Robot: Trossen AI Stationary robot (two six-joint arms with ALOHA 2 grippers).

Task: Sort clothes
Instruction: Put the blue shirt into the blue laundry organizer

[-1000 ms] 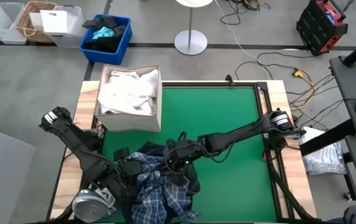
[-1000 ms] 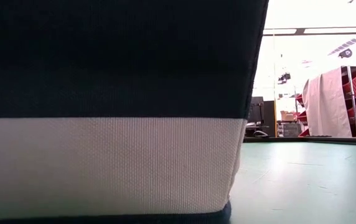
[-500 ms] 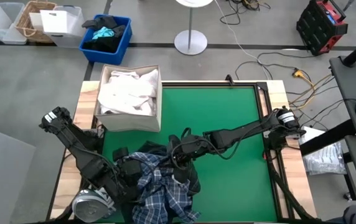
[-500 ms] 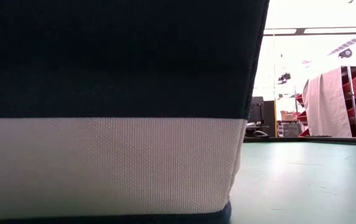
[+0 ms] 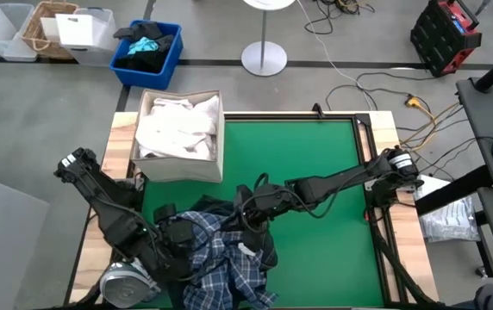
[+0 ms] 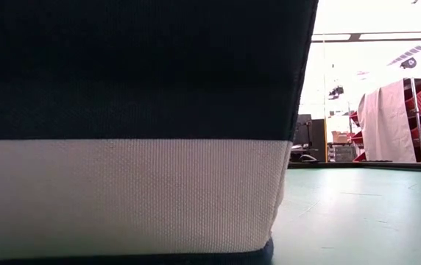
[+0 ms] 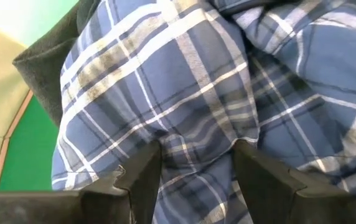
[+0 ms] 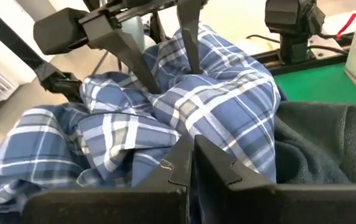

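White garments (image 5: 177, 129) already filled the fabric bin (image 5: 214, 166) at the table's far left, whereas the blue-white plaid shirt (image 5: 225, 267) and a dark navy piece (image 8: 318, 140) beneath it lay heaped, unsorted, at the near edge of the green mat (image 5: 307, 164). The left gripper (image 7: 193, 165) stood with fingers spread over a fold of plaid lying between them, not yet clamped. The right gripper (image 8: 192, 163), fingers pressed together, sat at the heap's far side with plaid just ahead of its tips; whether cloth was pinched could not be judged.
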